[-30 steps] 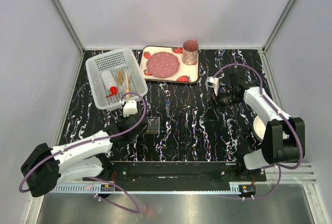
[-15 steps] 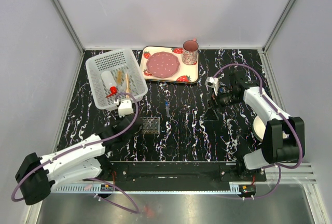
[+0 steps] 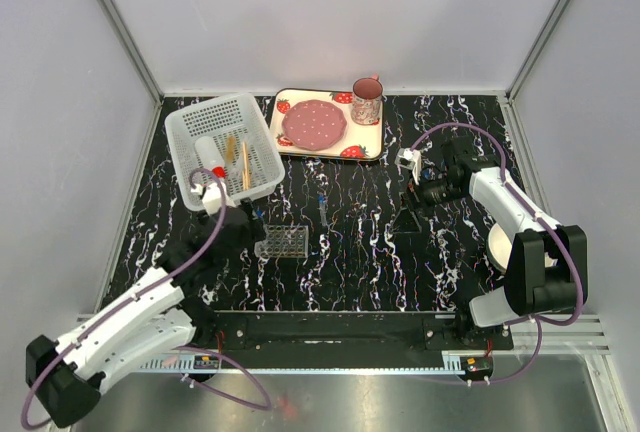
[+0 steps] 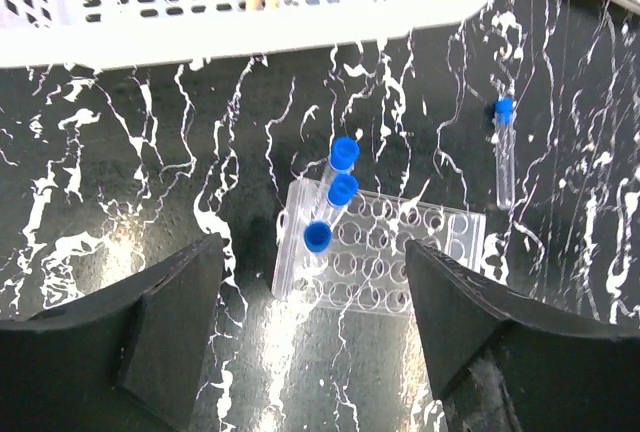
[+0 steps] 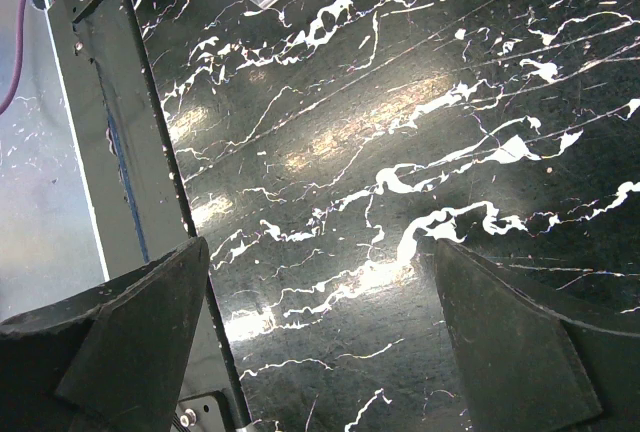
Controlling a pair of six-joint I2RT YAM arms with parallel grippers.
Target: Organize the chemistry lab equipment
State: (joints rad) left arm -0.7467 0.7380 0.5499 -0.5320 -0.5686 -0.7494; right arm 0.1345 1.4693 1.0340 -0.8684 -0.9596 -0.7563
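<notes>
My left gripper (image 4: 315, 297) has just sprung apart over the tube rack (image 4: 405, 252), three blue-capped tubes (image 4: 343, 189) seated, one loose tube (image 4: 505, 167) left to fetch; right gripper (image 5: 315, 282) waits wide.

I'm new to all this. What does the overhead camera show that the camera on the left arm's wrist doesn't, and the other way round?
Only overhead: the pink plate, the mug, the red-capped bottle and the right arm. Only the wrist: three blue caps at the rack's end, and the left hand's fingers spread wide. Both: the clear rack, the loose tube, the white basket and the wooden sticks.
</notes>
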